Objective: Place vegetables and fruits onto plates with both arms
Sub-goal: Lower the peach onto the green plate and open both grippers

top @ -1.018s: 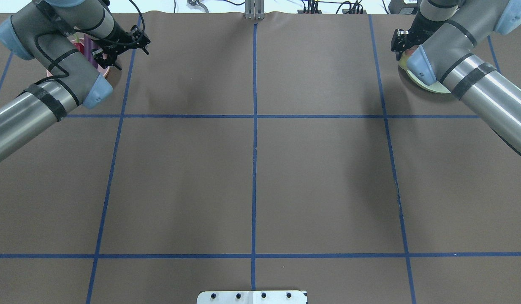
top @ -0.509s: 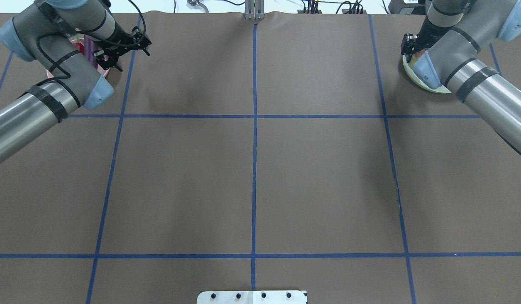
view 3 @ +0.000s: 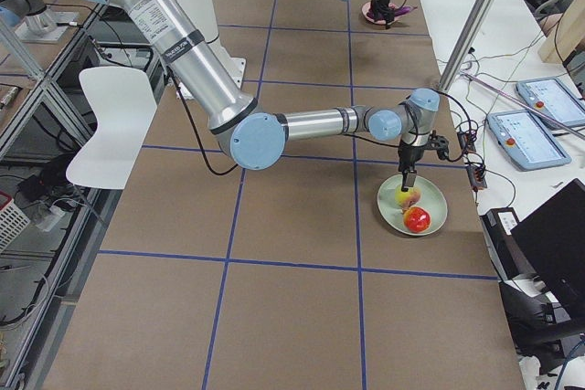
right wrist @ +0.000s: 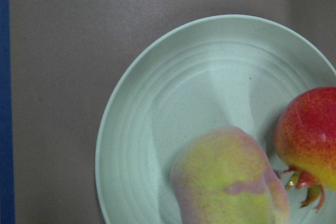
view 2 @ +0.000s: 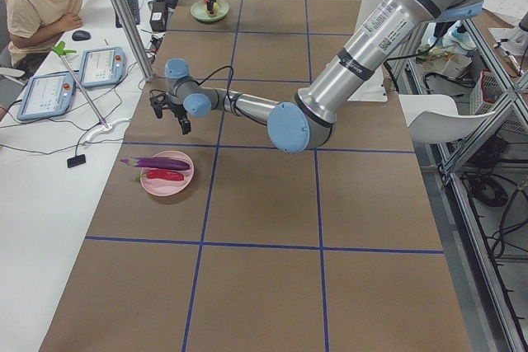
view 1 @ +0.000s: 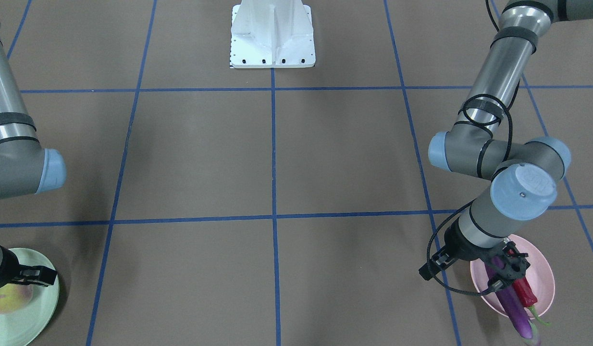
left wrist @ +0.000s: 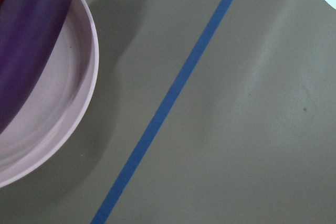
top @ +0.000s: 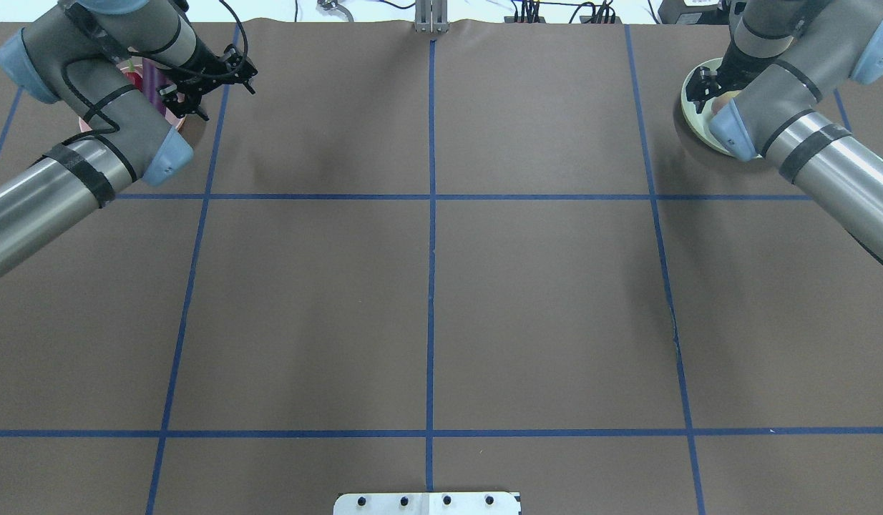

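Observation:
The pink plate (view 1: 541, 274) holds the purple eggplant (view 1: 510, 302) and the red chili pepper (view 1: 525, 290), side by side. My left gripper (view 1: 510, 266) hangs open and empty above the plate's inner rim; the left wrist view shows the plate (left wrist: 52, 119) and the eggplant (left wrist: 31, 35). The green plate (view 3: 434, 198) holds the peach (view 3: 408, 196) and the red-orange fruit (view 3: 417, 219). My right gripper (view 3: 405, 177) is open just above the peach (right wrist: 226, 182), which rests on the plate (right wrist: 173, 103) beside the red fruit (right wrist: 310, 129).
The white base block (view 1: 272, 33) stands at the robot's side of the brown table, which is marked with blue tape lines (top: 431, 286). An operator (view 2: 41, 6) sits with tablets beyond the far edge. The plates sit in the two far corners.
My right gripper has moved rightward over the green plate, above the peach. My left arm has barely shifted above the pink plate.

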You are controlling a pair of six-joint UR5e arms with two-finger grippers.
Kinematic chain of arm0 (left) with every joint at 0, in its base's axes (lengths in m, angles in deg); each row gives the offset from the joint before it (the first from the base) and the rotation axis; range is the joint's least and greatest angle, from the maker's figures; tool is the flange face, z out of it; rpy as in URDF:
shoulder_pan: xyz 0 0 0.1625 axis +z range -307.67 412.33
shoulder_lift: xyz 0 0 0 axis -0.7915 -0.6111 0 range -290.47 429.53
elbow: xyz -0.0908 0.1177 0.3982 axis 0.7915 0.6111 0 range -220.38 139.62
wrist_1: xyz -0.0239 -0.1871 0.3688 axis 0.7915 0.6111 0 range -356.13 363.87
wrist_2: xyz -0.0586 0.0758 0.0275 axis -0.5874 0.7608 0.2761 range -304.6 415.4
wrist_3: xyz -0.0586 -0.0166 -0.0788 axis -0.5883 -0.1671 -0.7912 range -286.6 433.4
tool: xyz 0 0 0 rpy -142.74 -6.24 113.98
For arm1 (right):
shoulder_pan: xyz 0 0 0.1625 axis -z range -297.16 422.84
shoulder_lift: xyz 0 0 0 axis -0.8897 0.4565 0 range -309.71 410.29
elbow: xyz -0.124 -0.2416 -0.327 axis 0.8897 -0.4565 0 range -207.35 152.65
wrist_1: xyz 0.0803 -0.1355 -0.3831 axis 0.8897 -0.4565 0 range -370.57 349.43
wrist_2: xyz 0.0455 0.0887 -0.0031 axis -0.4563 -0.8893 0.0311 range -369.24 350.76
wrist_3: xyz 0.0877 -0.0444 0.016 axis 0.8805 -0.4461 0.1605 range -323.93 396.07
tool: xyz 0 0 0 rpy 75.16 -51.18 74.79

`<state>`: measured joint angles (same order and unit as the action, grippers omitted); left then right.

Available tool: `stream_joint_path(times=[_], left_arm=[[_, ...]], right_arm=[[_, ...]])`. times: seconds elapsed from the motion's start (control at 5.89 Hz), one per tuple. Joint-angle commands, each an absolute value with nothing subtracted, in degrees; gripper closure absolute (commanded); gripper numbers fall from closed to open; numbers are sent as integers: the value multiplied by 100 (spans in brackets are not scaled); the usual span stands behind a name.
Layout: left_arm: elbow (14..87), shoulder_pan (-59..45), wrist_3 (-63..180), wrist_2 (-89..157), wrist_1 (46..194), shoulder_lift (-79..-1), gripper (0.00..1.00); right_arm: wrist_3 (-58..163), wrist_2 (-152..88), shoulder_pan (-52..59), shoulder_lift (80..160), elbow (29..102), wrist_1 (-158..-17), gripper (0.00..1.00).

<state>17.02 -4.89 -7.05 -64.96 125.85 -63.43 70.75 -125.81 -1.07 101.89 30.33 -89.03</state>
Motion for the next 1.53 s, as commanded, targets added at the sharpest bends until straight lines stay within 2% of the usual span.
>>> stream_joint_path(times=[0.0, 0.34, 0.51, 0.85, 1.02, 1.36], left_arm=[[1876, -497, -685, -6536, 12560, -6319, 0], [2865, -532, 143, -6571, 12552, -5471, 0], [3306, -602, 785, -6597, 12534, -4996, 0], [4132, -1215, 2504, -7245, 12534, -3829, 0], [4528, -1479, 3097, -7457, 12499, -3362, 0], [5528, -1824, 3279, -7809, 11966, -2780, 0]], right_arm=[[7052, -12770, -150, 10136, 3118, -8888, 0], [7061, -13542, -342, 10388, 4044, -9246, 0], [7052, -13589, -413, 10643, 4903, -9866, 0], [7017, -13746, -501, 11844, 7090, -10660, 0], [6982, -13791, -536, 12371, 7683, -10725, 0], [6729, -13932, -659, 12875, 7890, -10717, 0]])
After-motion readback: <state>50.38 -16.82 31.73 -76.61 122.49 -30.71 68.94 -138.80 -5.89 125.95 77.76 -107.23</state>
